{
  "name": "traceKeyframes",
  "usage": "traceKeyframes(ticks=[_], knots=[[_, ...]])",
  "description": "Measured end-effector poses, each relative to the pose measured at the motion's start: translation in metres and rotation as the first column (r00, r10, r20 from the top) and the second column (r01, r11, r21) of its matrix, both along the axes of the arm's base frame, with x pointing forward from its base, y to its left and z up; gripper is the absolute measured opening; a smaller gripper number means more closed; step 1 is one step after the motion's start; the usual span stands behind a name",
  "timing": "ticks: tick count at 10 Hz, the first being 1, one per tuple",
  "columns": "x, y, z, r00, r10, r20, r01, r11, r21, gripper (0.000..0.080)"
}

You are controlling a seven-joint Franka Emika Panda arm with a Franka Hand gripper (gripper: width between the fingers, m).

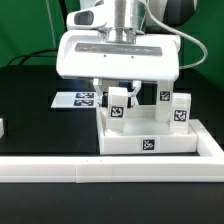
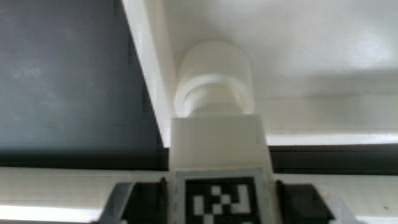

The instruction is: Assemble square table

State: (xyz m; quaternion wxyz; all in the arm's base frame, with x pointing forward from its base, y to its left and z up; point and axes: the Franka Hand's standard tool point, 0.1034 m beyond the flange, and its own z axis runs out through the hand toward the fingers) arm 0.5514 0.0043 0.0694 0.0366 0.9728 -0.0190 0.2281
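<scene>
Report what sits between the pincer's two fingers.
A small white tagged block leg is clamped between the fingers of the pincer, over the large white plastic square slab. The wrist view shows it best.

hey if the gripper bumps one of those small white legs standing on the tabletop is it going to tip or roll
The leg probably tips rather than rolls: it stands tall and narrow on the square tabletop. It looks like stiff, light plastic, so a nudge may topple it. Its tagged block end has flat faces, which should limit rolling.
</scene>
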Motion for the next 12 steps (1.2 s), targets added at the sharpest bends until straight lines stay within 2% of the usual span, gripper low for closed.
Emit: traceKeyframes(ticks=[4, 8, 9, 10, 11, 12], knots=[[0.0021, -0.0075, -0.0012, 0.998, -0.004, 0.062, 0.006, 0.999, -0.034, 0.0288], [0.0024, -0.0063, -0.0027, 0.999, -0.012, 0.048, 0.013, 1.000, -0.025, 0.0288], [0.0016, -0.0062, -0.0038, 0.999, -0.012, 0.042, 0.013, 1.000, -0.024, 0.0380], [0.0015, -0.0062, -0.0039, 0.999, -0.012, 0.042, 0.013, 1.000, -0.024, 0.0531], [0.0014, -0.0062, -0.0041, 0.999, -0.012, 0.041, 0.013, 1.000, -0.024, 0.0613], [0.0013, -0.0062, -0.0042, 0.999, -0.012, 0.041, 0.013, 1.000, -0.024, 0.0638]])
